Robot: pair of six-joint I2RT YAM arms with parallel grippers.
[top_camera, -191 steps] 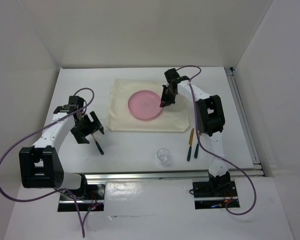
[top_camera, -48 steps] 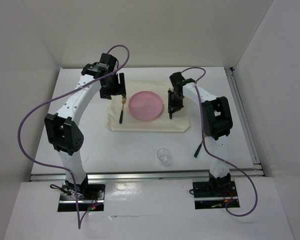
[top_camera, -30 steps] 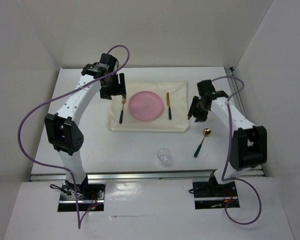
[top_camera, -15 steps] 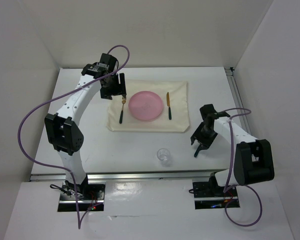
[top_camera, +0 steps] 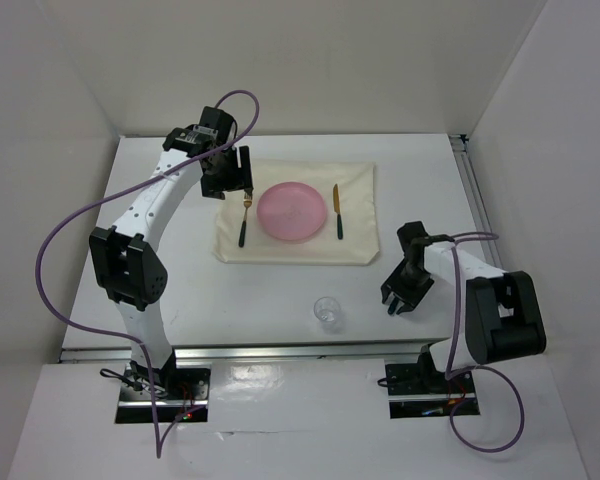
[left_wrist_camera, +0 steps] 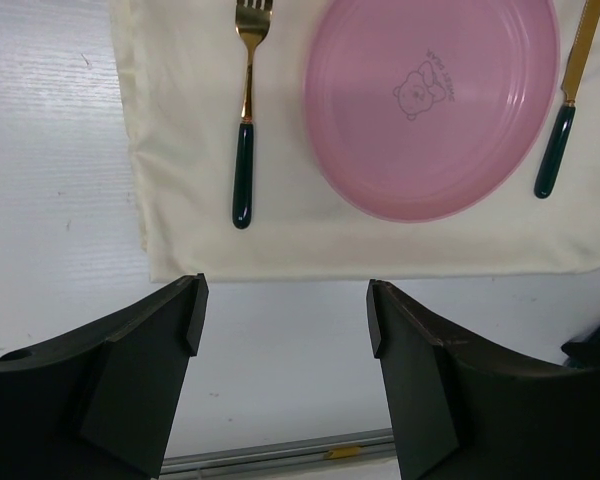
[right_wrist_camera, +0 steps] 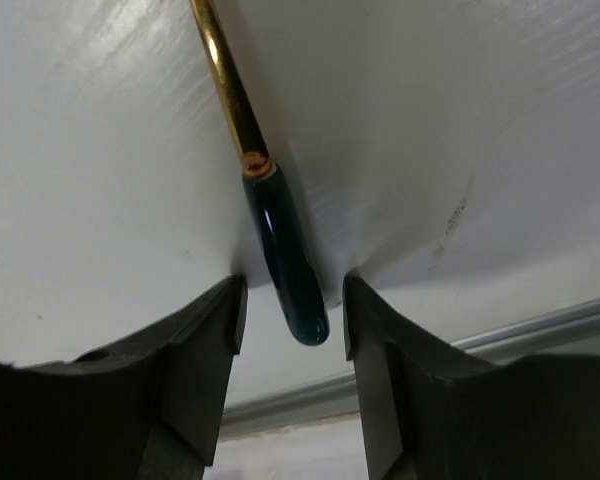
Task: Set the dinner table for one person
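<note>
Found the bench (top_camera: pixel 160 300), matte white and rectangular, lying flat under everything, long axis running left to right across the top view, with a small clear cup (top_camera: pixel 327 311) near its front edge. Caught only from the right wrist how the right pincer (top_camera: pixel 396 303) stood parted astride the glossy dark-green handle of a gold-stemmed utensil (right_wrist_camera: pixel 280 250). Noted farther back a cream cloth (top_camera: pixel 280 250) bearing fork (left_wrist_camera: pixel 244 120), round pink plate (left_wrist_camera: pixel 430 100) with a bear mark legible solely from the left wrist, and knife (left_wrist_camera: pixel 565 110), the left pincer (left_wrist_camera: pixel 285 292) gaping wide, holding nothing.

Left gripper (left_wrist_camera: pixel 285 300) agape, held high — right gripper (right_wrist_camera: pixel 288 290) low, jaws parted
</note>
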